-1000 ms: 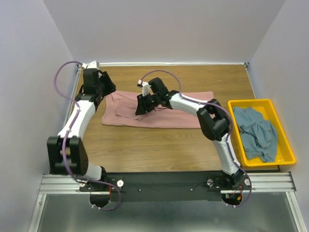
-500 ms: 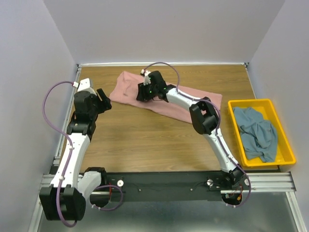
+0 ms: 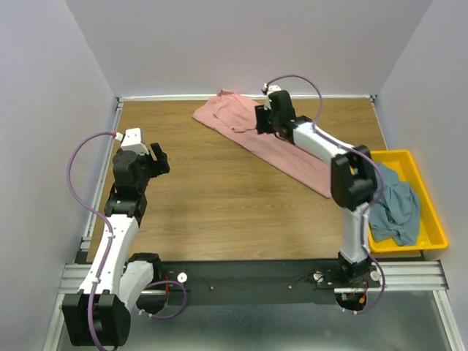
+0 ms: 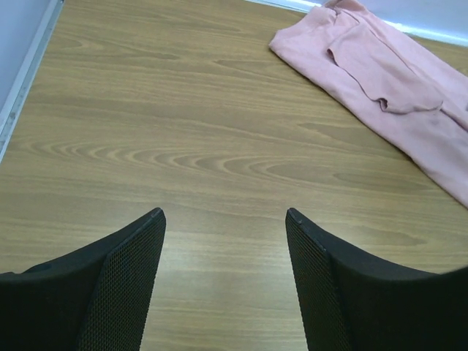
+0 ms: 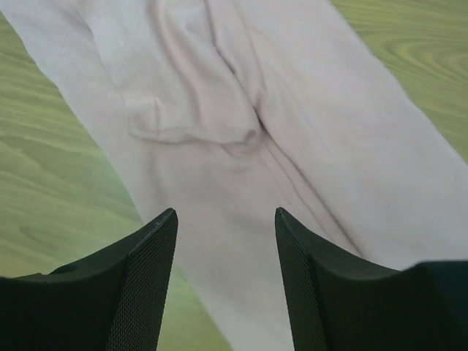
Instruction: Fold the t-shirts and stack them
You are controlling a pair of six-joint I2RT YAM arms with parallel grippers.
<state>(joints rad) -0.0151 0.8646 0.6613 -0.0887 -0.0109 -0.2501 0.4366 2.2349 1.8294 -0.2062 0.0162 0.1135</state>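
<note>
The dusty-pink t-shirt (image 3: pixel 292 150) lies as a long folded strip, running diagonally from the table's back edge toward the right. It also shows in the left wrist view (image 4: pixel 387 80) and the right wrist view (image 5: pixel 241 124). No print shows. My right gripper (image 3: pixel 262 124) hovers open over the strip's upper part, holding nothing (image 5: pixel 225 216). My left gripper (image 3: pixel 161 159) is open and empty over bare wood at the left (image 4: pixel 225 213), well away from the shirt. The blue-grey t-shirt (image 3: pixel 395 201) lies crumpled in the yellow bin.
A yellow plastic bin (image 3: pixel 428 219) stands at the table's right edge. The wooden table (image 3: pixel 219 205) has a white rail along its back and left edges. Grey walls close in the back and sides.
The pink shirt has been dragged back and to the right, and now lies diagonally. My right gripper moved right along the back. My left arm drew back toward the near left.
</note>
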